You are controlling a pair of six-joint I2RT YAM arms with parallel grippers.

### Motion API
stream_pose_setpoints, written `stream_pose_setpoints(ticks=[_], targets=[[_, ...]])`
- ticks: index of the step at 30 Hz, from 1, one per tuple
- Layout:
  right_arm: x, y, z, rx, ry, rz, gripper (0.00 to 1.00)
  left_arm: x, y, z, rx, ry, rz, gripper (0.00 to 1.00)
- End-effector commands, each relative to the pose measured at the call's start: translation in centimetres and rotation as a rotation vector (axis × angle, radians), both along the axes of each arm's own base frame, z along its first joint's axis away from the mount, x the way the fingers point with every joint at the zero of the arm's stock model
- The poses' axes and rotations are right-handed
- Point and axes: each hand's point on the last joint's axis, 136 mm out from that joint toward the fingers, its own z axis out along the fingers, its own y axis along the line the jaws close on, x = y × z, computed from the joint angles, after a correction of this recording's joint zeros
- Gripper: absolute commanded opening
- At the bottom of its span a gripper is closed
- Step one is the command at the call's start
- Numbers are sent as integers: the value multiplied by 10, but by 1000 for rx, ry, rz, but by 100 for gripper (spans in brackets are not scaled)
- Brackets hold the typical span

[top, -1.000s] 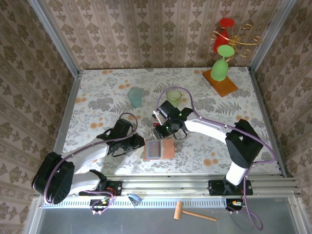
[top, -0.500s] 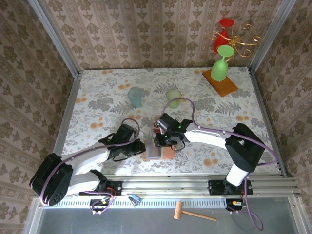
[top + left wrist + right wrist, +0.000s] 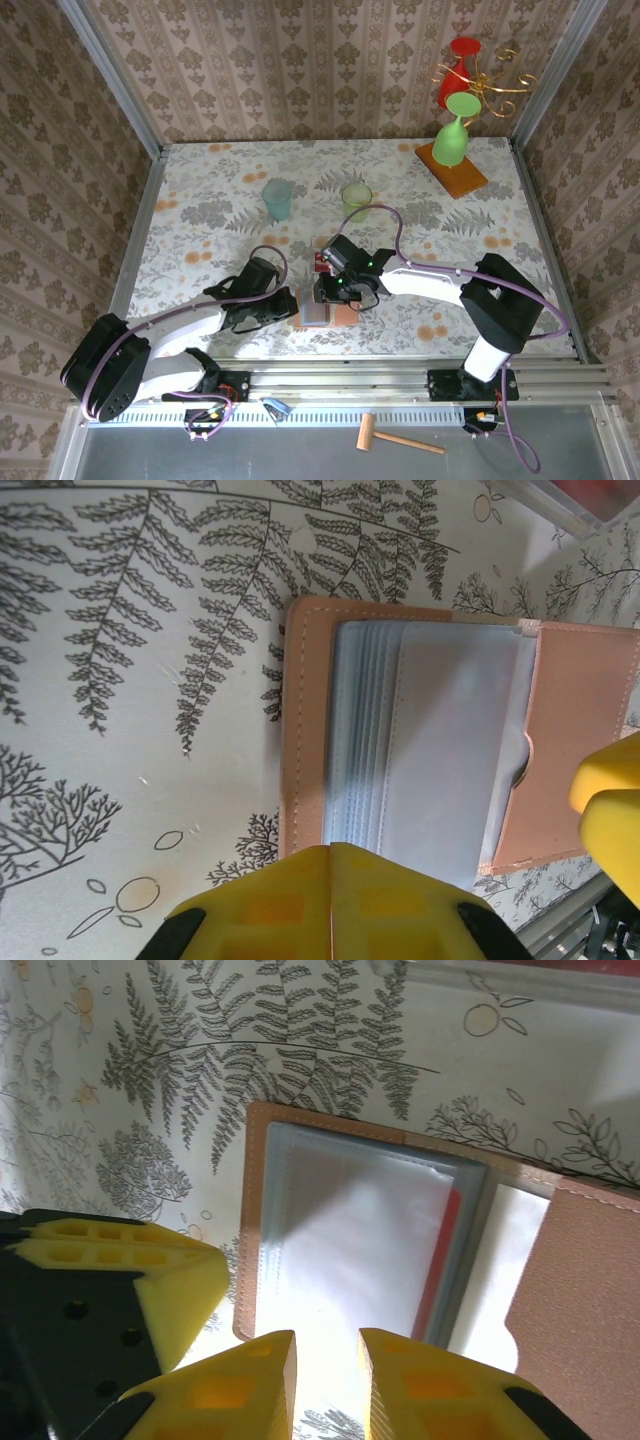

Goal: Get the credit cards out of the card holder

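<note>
The card holder (image 3: 326,311) lies open on the table, tan outside with grey-blue clear pockets (image 3: 440,740). A red credit card (image 3: 447,1250) shows as a thin edge inside a pocket on the right side of the stack. My left gripper (image 3: 330,848) is shut, its tip at the holder's left edge, over the tan border (image 3: 305,730). My right gripper (image 3: 327,1340) hovers over the near edge of the pockets (image 3: 350,1240), its jaws a narrow gap apart with nothing between them. In the top view both grippers, left (image 3: 290,303) and right (image 3: 335,291), meet over the holder.
A small clear tray (image 3: 322,259) with something red in it sits just behind the holder. Farther back stand a teal cup (image 3: 277,199), a green cup (image 3: 356,195) and a wooden-based rack (image 3: 451,168) with red and green glasses. A wooden mallet (image 3: 400,437) lies below the table's front rail.
My right gripper came from beside the tray toward me onto the holder. My left gripper edged down and toward me at the holder's left edge and shut.
</note>
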Motion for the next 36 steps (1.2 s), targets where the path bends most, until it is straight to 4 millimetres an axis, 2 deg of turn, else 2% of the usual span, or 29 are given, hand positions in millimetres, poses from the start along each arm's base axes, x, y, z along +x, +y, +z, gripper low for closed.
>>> stream_pose_setpoints(ticks=[1,7,26,36], targets=[[-3,5,-3,25,28,-10,23,-2,-1,-6,8,16,7,7],[-5,6,-8,22,47,-8,23,-4,-1,-11,15,35,1,7],[-15,9,-23,14,107,5,32,-8,2,-16,31,53,4,7],[-17,2,-31,-16,114,-15,36,-10,5,-18,40,60,4,7]])
